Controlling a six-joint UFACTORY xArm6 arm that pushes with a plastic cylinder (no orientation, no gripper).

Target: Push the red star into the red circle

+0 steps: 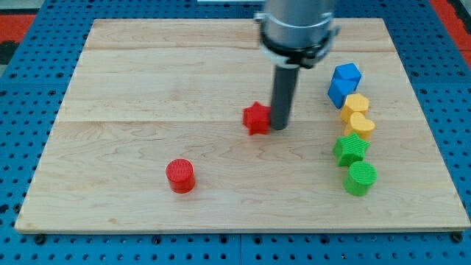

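My tip [280, 127] — bare dark rod, nothing held — touches the red plastic star block's [256, 118] right side; red ridged circle block [180, 176] sits well apart, lower left. Both rest on the wooden board [132, 96].

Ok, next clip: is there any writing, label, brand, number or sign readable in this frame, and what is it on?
None: no readable text anywhere in this view.
The wooden board, red star, red circle, blue block, yellow blocks, green star and green cylinder are all plain.
The arm's metal collar above my tip shows no marking, though it is blurred.
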